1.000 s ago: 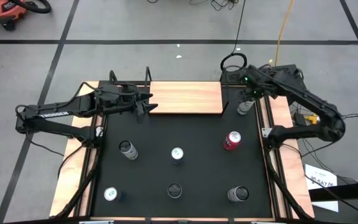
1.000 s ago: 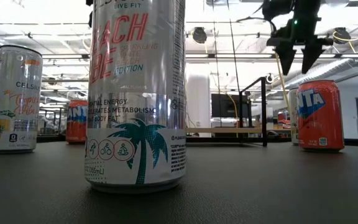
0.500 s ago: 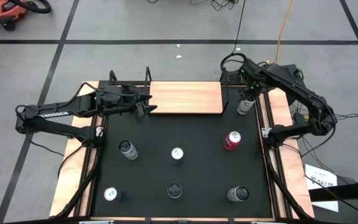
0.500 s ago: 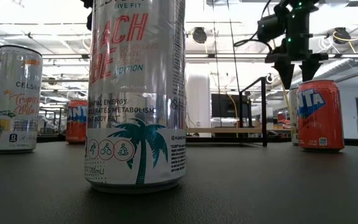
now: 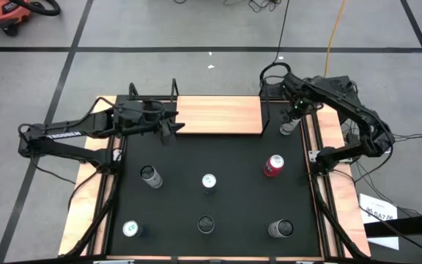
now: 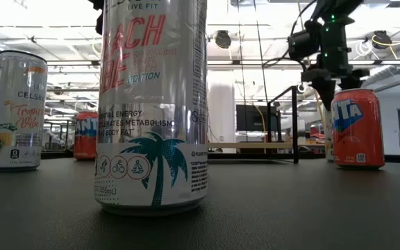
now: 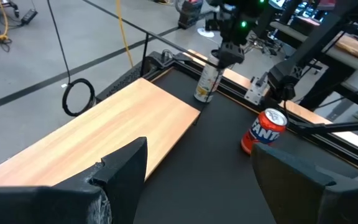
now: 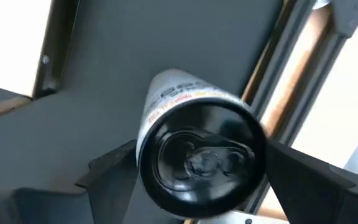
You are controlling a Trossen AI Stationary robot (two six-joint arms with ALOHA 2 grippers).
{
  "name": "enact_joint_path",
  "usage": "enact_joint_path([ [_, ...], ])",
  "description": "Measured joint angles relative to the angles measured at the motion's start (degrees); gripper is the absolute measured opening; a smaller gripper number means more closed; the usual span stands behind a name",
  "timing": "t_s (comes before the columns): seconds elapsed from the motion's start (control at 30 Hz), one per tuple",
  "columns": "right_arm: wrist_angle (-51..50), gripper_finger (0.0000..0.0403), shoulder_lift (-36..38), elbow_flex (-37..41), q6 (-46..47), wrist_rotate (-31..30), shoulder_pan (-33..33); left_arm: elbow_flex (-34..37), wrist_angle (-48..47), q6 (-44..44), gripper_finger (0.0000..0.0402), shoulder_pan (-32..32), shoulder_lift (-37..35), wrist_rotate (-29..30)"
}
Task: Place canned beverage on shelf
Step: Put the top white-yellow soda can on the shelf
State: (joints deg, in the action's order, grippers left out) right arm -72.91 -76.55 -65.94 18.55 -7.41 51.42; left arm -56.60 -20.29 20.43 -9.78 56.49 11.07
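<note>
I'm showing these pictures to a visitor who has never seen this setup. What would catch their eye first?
Probably the right gripper, poised with open fingers right above a pale can at the table's far right corner, beside the empty wooden shelf. Next, the red can among the silver cans dotted over the black table, and the left gripper waiting at the shelf's left end.

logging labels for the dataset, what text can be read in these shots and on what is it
"LIVE FIT", "SPARKLING", "EDITION", "ESSENTIAL ENERGY", "ACCELERATES METABOLISM": tall silver can nearest the low camera; its big red letters are cut off.
"CELSIUS": white can at left of the low view; its script below is too blurred.
"FANTA": orange can, label partly turned away.
"TROSSEN": left arm, small in the high view.
White sheet on the floor: print too small to read.
</note>
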Motion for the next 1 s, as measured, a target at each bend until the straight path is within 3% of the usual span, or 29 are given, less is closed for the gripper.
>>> enact_joint_path([
  [0.33,3.96,0.0270,0.07,2.57,-0.57,0.26,0.02,0.02,0.02,0.06,0.0288,0.00,0.00,0.11],
  [0.6,3.06,0.0259,0.55,2.42,-1.67,0.24,0.02,0.02,0.03,0.09,0.0288,-0.01,0.00,0.11],
  [0.9,-2.57,0.0257,1.31,-9.00,-3.22,-0.17,0.02,0.02,0.07,0.09,0.0288,-2.17,0.00,-0.07],
  [1.0,-3.75,0.0257,1.31,-14.13,-3.23,-3.21,0.00,0.02,0.07,0.09,0.0288,-2.62,0.00,-0.09],
])
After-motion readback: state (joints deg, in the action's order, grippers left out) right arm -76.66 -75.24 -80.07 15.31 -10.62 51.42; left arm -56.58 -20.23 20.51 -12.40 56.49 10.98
